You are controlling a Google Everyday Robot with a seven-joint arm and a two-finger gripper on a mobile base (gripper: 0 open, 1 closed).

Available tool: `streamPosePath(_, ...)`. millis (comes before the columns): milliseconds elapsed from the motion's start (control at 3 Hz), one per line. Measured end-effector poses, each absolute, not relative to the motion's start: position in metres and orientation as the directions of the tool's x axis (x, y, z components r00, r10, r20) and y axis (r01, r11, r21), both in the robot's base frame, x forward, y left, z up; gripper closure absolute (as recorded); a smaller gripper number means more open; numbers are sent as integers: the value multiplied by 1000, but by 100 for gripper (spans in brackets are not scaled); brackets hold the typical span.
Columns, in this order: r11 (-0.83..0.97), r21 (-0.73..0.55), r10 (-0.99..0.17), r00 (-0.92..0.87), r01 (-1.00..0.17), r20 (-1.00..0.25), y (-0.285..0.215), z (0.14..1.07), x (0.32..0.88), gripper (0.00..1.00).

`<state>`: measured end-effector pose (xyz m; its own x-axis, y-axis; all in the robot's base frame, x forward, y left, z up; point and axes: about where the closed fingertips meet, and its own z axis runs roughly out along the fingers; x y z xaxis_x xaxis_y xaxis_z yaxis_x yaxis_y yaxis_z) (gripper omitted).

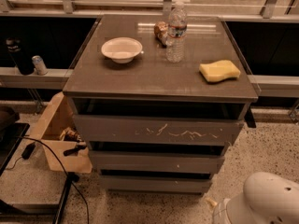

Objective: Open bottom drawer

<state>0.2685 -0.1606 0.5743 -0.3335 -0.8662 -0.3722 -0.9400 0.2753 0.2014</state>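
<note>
Far left, on the ledge: a black flask [16, 55] and a small can [39, 65] just beside it. Lower down, on the floor against the cabinet's left side: an open cardboard box [53, 125], with a dark cable [51, 155] trailing in front.

Centre: a grey cabinet with 3 handle-less fronts under a worktop [154, 80]. On the worktop, left to right: a white bowl [122, 49], a small brown object [161, 31] touching or just behind a clear water bottle [176, 31], then a yellow sponge [219, 71] near the right edge.

Below that, the tall scratched front [159, 130], the middle front [156, 162], and lowest of all the bottom drawer [154, 184], slim and plain, close to the floor, apparently shut, with a dark gap along its top edge.

Probably stiff and flat, sliding straight toward the near side on runners; likely light for its slimness, contents unknown. Smooth face, so nothing to pinch there. Best hold by judgement: hooked over the top lip through the dark gap, near the middle, to avoid skewing.

Bottom right corner: the white rounded arm housing [264, 199], near the cabinet but apart from it. Gripper mostly out of shot, past that corner; jaws spread wide.
</note>
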Motion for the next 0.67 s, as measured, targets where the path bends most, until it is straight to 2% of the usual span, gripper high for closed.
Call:
streamPosePath(333,223,157,-866,-270,-962,-422,-148,533,281,0)
streamPosePath(667,225,145,-868,-266,-963,-420,-148,532,280,0)
